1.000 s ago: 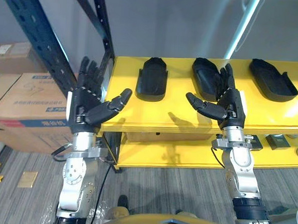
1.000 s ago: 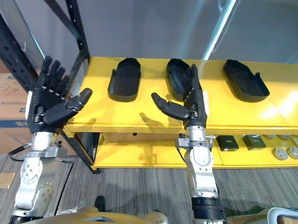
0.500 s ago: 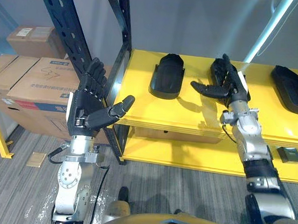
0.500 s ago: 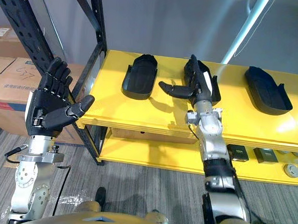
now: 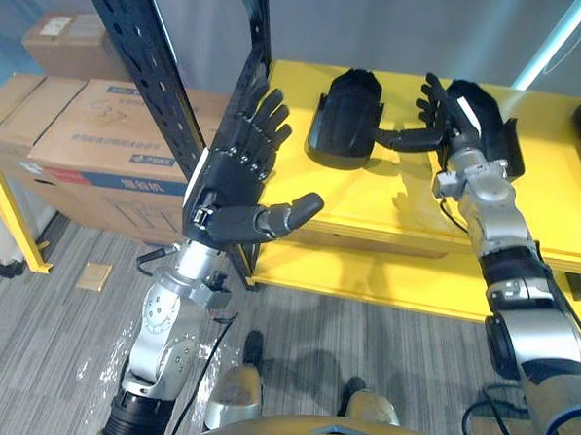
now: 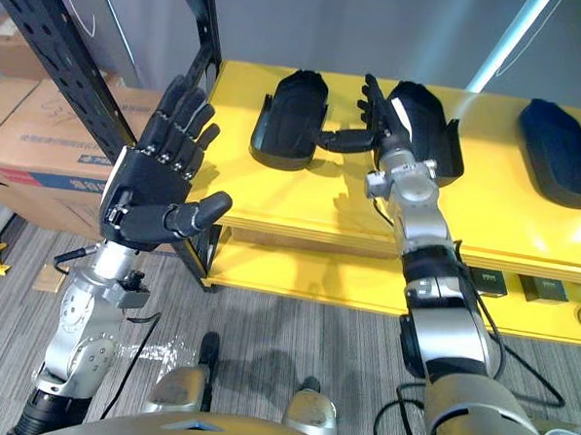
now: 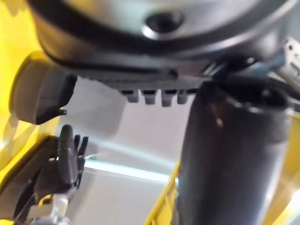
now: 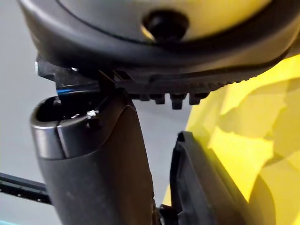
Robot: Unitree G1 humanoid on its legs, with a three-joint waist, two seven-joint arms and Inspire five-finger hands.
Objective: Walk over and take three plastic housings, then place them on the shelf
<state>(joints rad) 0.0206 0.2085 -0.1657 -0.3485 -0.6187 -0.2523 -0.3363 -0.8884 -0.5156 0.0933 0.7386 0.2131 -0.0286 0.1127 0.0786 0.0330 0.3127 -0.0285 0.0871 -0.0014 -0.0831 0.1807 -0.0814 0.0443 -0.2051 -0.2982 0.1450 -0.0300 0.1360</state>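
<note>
Yellow shelf (image 5: 369, 197) bears black housings (image 5: 344, 133); cardboard boxes (image 5: 90, 139) beside; left hand (image 5: 229, 185), right hand (image 5: 446, 128) spread.

Housings (image 6: 289, 120) lie side by side on the shelf (image 6: 311, 199), cardboard boxes (image 5: 90, 139) to its left.

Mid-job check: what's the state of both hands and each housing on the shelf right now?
Left hand: open, raised before the shelf, empty.
Right hand: open, alongside the middle housing, not gripping.
Left housing: lying on the shelf.
Middle housing: lying on the shelf, ungrasped.
Right housing: lying on the shelf, clear of both hands.
</note>
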